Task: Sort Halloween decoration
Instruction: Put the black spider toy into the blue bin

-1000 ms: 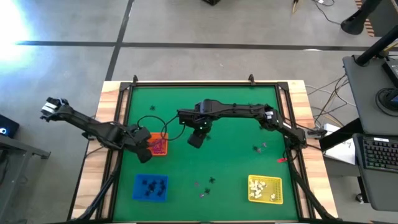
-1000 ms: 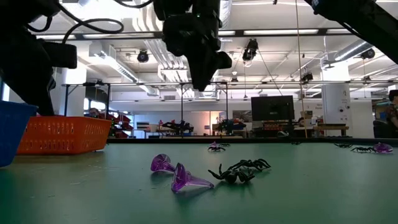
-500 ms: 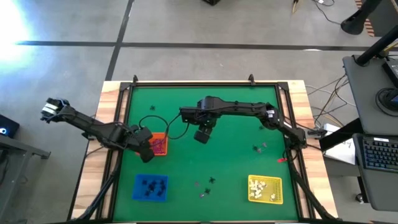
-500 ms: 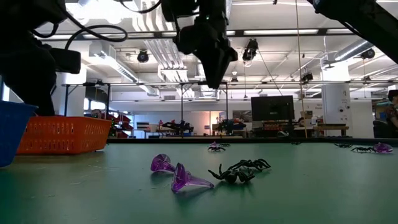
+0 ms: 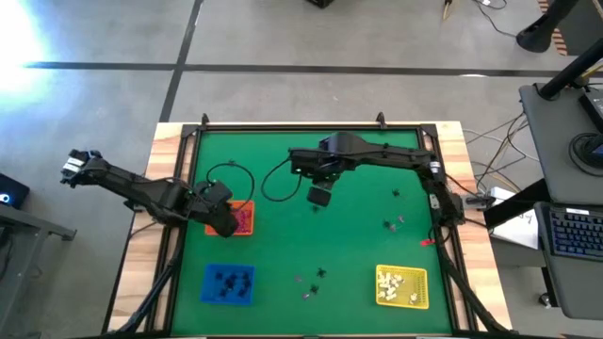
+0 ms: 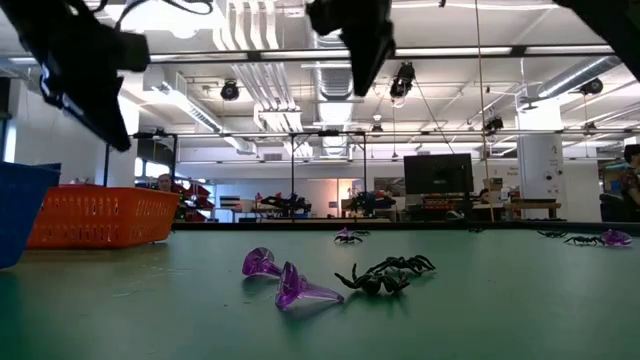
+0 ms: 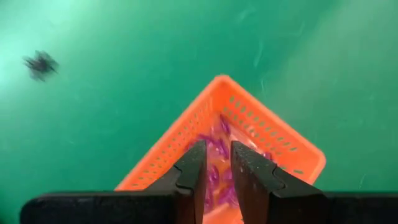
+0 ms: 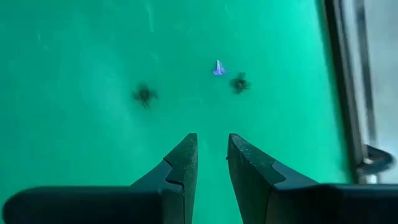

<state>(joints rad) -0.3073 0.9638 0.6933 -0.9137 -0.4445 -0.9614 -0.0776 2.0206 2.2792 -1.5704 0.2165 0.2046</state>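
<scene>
High view: my left pincer [image 5: 224, 226] has lifted over the orange tray [image 5: 247, 211], fingers slightly parted, empty.
Change: purple trinkets [image 7: 219, 144] dropped in.
Right pincer [image 5: 320, 197]: parted, empty, moved toward spiders [image 8: 144, 95].

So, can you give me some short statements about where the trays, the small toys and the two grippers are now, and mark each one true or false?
1. The left gripper is above the orange tray. True.
2. The orange tray holds white pieces. False: it holds purple pieces.
3. The right gripper holds a black spider. False: nothing is between its fingers.
4. The blue tray holds dark pieces. True.
5. The yellow tray is beside the orange tray. False: it sits at the far corner, on the right arm's side.
</scene>
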